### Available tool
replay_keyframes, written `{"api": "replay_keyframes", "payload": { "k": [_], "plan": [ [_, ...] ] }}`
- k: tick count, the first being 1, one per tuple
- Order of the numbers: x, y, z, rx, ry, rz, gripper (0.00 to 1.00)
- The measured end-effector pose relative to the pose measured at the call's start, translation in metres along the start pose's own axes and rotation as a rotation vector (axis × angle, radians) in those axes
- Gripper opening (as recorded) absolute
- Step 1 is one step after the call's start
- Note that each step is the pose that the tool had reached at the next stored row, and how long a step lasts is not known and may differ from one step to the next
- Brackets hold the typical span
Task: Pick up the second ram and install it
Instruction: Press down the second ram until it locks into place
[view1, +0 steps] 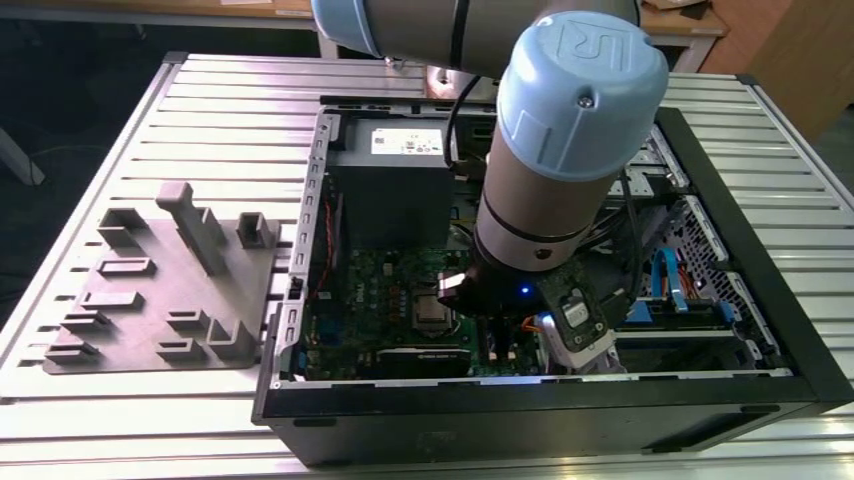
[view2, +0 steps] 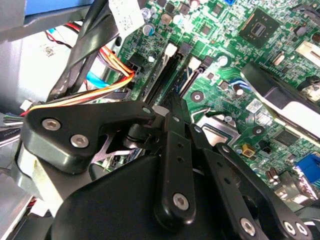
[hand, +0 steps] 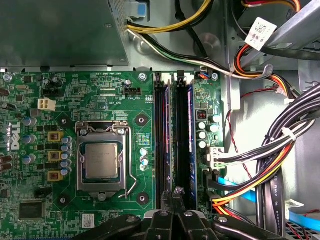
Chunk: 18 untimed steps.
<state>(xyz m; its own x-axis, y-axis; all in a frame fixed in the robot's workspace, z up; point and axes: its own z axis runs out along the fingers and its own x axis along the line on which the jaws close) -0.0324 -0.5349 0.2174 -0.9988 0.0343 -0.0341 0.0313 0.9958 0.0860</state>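
Two fingers (hand: 179, 196) pressed together; end effector (hand: 173, 194) above motherboard slots (hand: 161, 140).

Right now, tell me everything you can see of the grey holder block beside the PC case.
The grey holder block looks like matte grey plastic: a flat base plate carrying several upright posts, one taller than the rest, and small rectangular bracket-like pockets. The pockets look empty. It lies flat on the slatted metal table, on the exterior view's left of the open computer case, with one edge close against the case wall. Whether they touch cannot be told.
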Motion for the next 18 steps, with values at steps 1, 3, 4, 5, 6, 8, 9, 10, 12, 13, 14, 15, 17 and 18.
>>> {"api": "replay_keyframes", "payload": {
  "k": [1, 3, 4, 5, 6, 8, 9, 10, 12, 13, 14, 15, 17, 18],
  "plan": [
    [0.0, 0.0, 0.0, 0.0, 0.0, 0.0, 0.07],
    [-0.0001, 0.0003, -0.0012, -0.0013, -0.0004, 0.0, 0.07],
    [-0.0002, 0.0005, -0.0035, -0.0015, -0.0004, 0.0, 0.07],
    [-0.0002, 0.0006, -0.0068, -0.0003, -0.0001, 0.0, 0.07],
    [-0.0003, 0.0009, -0.0099, 0.0001, 0.0, 0.0, 0.07],
    [-0.0005, 0.0014, -0.0156, 0.0, -0.0001, 0.0, 0.07],
    [-0.0006, 0.0016, -0.0186, 0.0001, -0.0001, 0.0, 0.07],
    [-0.0007, 0.0019, -0.0215, 0.0001, -0.0001, 0.0, 0.07],
    [-0.0009, 0.0023, -0.0265, 0.0001, -0.0001, 0.0, 0.07],
    [-0.001, 0.0025, -0.0283, 0.0001, -0.0001, 0.0, 0.07],
    [-0.001, 0.0025, -0.0289, 0.0001, 0.0, 0.0, 0.07],
    [-0.001, 0.0025, -0.0289, -0.0001, -0.0001, 0.0, 0.07],
    [-0.001, 0.0025, -0.0289, -0.0001, -0.0001, 0.0, 0.07],
    [-0.001, 0.0025, -0.029, -0.0001, -0.0001, 0.0, 0.07]
  ]
}}
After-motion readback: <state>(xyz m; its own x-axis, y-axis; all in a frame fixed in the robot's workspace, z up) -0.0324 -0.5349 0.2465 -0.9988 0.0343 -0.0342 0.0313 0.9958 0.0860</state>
